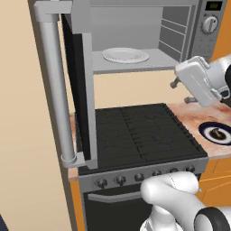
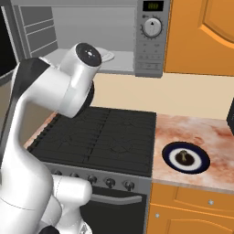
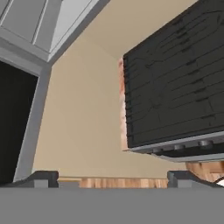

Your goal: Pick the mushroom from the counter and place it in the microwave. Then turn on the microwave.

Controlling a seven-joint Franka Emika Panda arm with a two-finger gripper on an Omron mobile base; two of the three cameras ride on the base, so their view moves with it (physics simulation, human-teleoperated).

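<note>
Microwave, a large silver-grey box, hangs above the stove with its dark glass door swung wide to the left, the long tubular grey handle standing upright at the door's edge. A round white plate lies on the floor of the open cavity. Its panel on the right carries a round knob and a small display. Below sits the black stove top with grates, a row of dark knobs along its front edge. The white arm's gripper hangs in mid-air out in front of the open microwave; its two dark fingertips stand spread wide apart with nothing between them. Further right, the pinkish-tan speckled counter over orange cabinet fronts bears a dark-rimmed round dish, and the tiny brown mushroom lies in its middle, well apart from the gripper.
</note>
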